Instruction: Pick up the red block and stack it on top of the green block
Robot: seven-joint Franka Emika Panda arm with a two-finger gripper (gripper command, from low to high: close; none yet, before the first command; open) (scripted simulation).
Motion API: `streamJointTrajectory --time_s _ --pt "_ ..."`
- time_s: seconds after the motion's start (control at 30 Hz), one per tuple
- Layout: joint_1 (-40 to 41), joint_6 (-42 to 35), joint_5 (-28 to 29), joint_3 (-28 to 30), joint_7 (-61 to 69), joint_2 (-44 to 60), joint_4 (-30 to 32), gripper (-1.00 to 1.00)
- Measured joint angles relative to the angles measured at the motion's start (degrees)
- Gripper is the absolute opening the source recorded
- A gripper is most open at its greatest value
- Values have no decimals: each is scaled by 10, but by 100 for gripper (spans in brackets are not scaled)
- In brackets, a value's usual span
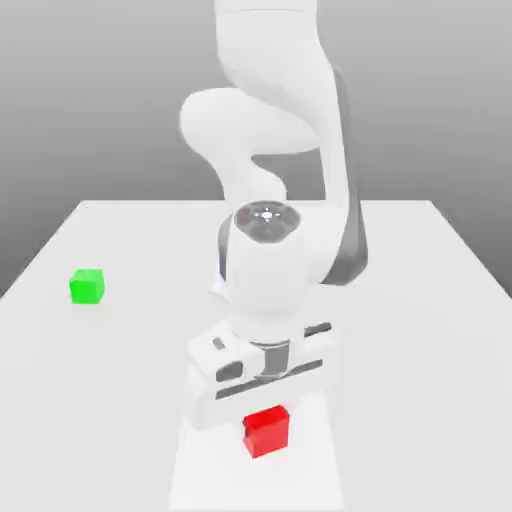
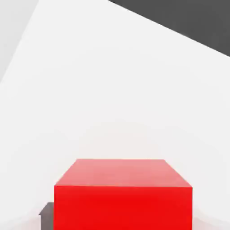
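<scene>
Exterior view: the arm's jaws (image 1: 262,412) are lowered over the red block (image 1: 267,431) near the bench's (image 1: 420,300) front edge and, by my reading, closed on it. The grasp looks made, so lifting comes next: straight up, then across to the green block (image 1: 87,286), well apart toward the exterior view's left edge, aligning squarely above it. No containers are present.

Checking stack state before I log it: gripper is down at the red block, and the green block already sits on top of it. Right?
Not quite. The gripper is down at the red block, but the green block is not on it: the exterior view shows it standing alone on the table, far off toward that view's left.
</scene>
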State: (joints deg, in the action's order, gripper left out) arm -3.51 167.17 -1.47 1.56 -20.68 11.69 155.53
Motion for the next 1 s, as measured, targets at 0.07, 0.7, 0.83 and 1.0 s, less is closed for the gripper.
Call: streamJointTrajectory --time_s 0.07,0.7,0.83,1.0 --pt "-1 -33 6 2 -4 -39 6 -100" --pt "374 -128 154 196 -409 -220 82 -100" --pt "470 -138 177 235 -498 -249 99 -100" --pt "593 -149 199 278 -604 -282 121 -100"
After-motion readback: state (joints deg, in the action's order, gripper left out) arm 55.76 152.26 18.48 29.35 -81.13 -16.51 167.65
